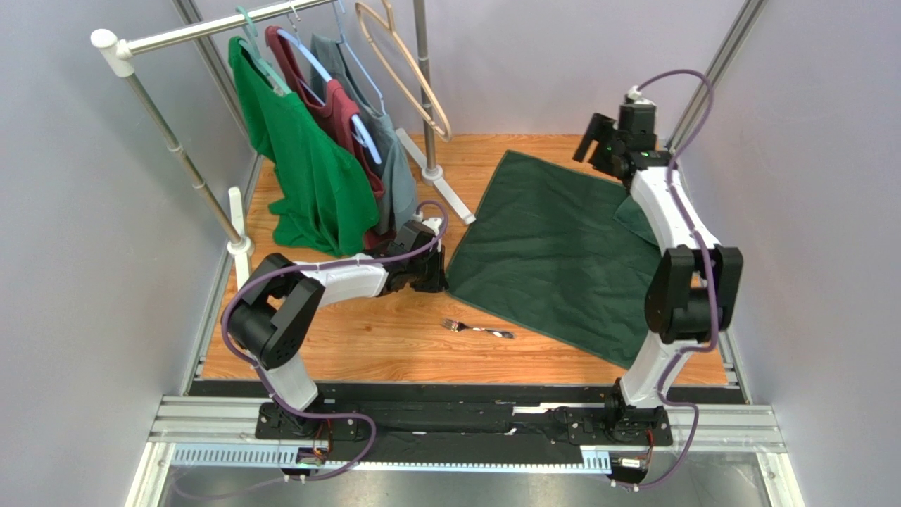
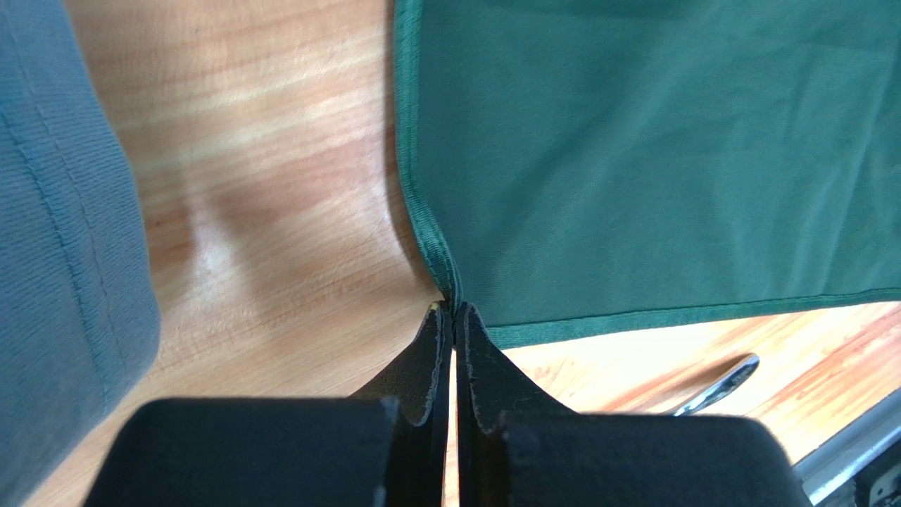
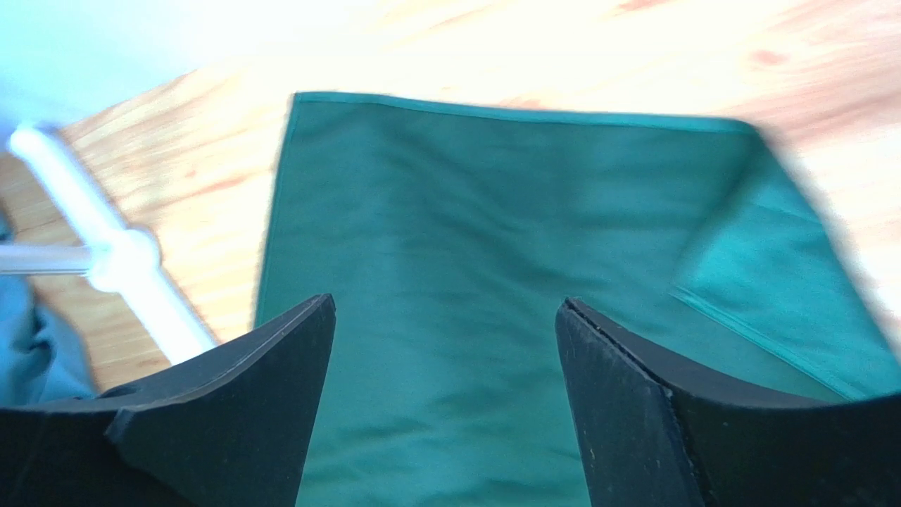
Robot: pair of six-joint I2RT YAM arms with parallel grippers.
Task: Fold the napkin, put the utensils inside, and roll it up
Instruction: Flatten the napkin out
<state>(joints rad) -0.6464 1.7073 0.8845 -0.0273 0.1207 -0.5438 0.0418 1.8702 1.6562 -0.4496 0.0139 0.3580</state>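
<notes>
The dark green napkin [image 1: 550, 254] lies spread on the wooden table, with its right corner folded over onto itself [image 3: 783, 285]. My left gripper [image 1: 434, 266] sits low at the napkin's left corner. In the left wrist view its jaws [image 2: 455, 310] are shut on the hem of that corner, which lifts slightly toward the tips. The small silver fork [image 1: 478, 329] lies on bare wood near the napkin's front edge, and its handle [image 2: 724, 382] shows in the left wrist view. My right gripper [image 1: 594, 143] hangs open above the napkin's far right side [image 3: 444, 317], holding nothing.
A clothes rack stands at the back left with a bright green shirt [image 1: 307, 158], a maroon shirt and a grey-green shirt [image 2: 63, 264] close to my left arm. Its white foot [image 1: 444, 185] reaches near the napkin's left edge. Walls close in both sides.
</notes>
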